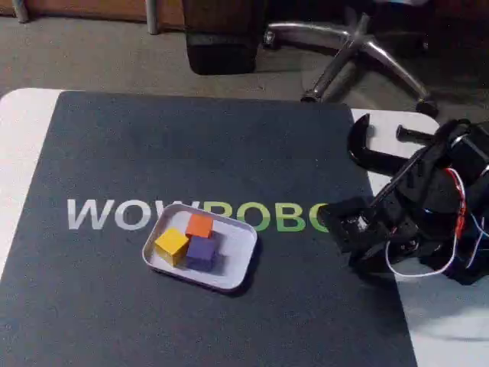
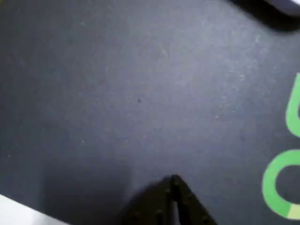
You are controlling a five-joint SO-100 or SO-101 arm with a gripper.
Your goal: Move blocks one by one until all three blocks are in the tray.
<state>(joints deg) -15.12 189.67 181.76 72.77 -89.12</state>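
Note:
The pale tray (image 1: 238, 232) lies on the dark mat, just below the printed lettering. All three blocks rest inside it, packed close together: yellow (image 1: 171, 245) at the left, orange (image 1: 199, 225) behind, purple (image 1: 202, 250) at the front. My gripper (image 1: 335, 218) hovers low over the mat to the right of the tray, well apart from it, with the arm folded back at the table's right edge. In the wrist view the fingertips (image 2: 174, 182) meet in a point over bare mat, shut on nothing.
The black mat (image 1: 229, 138) with white and green letters covers most of the white table (image 1: 19, 153). A black clamp (image 1: 367, 149) grips the right edge behind the arm. A chair base (image 1: 359, 46) stands on the floor beyond.

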